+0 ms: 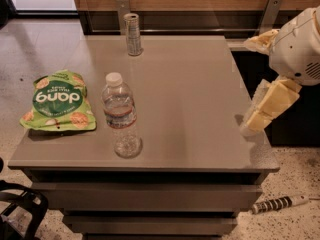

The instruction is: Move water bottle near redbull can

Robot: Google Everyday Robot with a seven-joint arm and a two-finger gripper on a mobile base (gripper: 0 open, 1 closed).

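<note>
My gripper (pixel 267 106) sits off the table (pixel 200 84) at 3 o'clock (open or closed, can't tell), reach begun: water bottle (pixel 120 115) at 7, redbull can (pixel 132 34) at 12.

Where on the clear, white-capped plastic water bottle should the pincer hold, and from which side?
Probably grip the clear plastic water bottle at its labelled middle, from the right: it stands upright, a green snack bag lies on its left, and the pincer hangs by the grey table's right edge.
</note>
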